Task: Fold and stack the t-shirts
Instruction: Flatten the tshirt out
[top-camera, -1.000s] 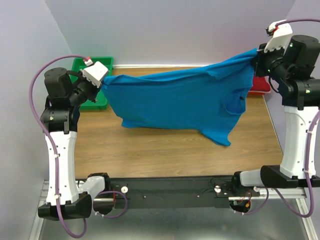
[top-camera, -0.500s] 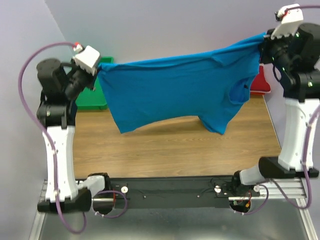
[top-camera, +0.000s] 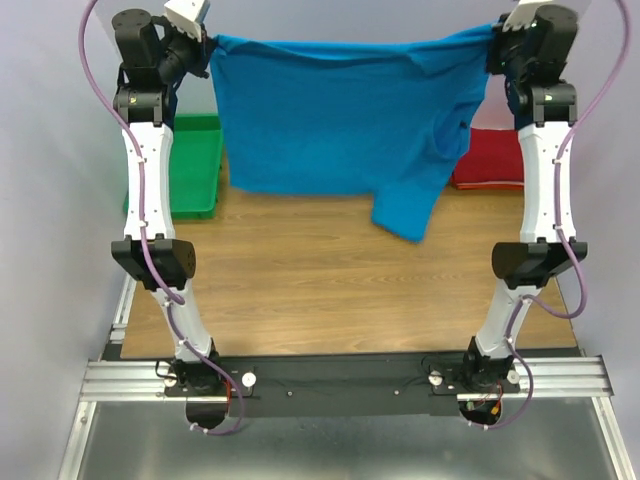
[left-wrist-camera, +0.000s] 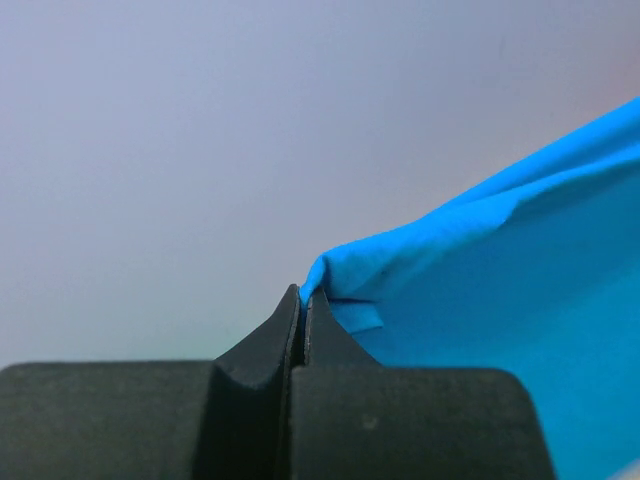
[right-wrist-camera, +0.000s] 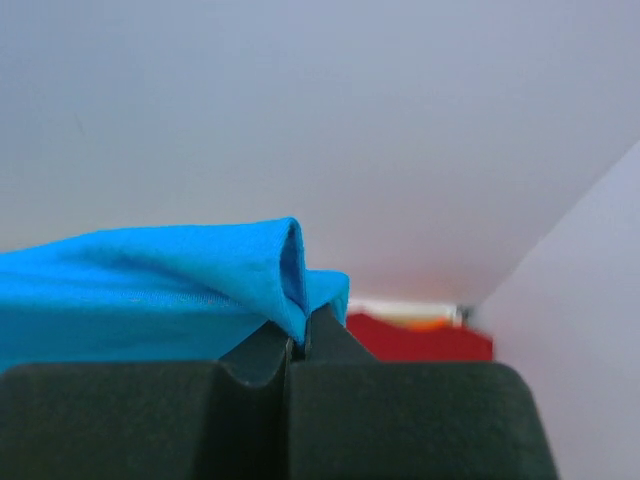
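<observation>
**Blue shirt hung wide between two raised arms**

Wood table (top-camera: 330, 300) lies bare in the middle, well below the cloth. Above it the blue shirt (top-camera: 320, 110) hangs as a broad sheet, its top edge pulled nearly straight from left to right. One lower corner droops to the right of centre, clear of the table. Holding it high and taut probably lets the cloth fall flat and shed its creases, ready to be laid down for folding.

At the far left sits a green tray (top-camera: 195, 185). At the far right is a red shape (top-camera: 485, 165), partly hidden by the shirt; I cannot tell whether it is cloth or a tray.

The left gripper (left-wrist-camera: 303, 305) has its jaws pressed together on a pinched corner of the blue shirt. The right gripper (right-wrist-camera: 297, 335) is clamped the same way on the opposite corner.
</observation>
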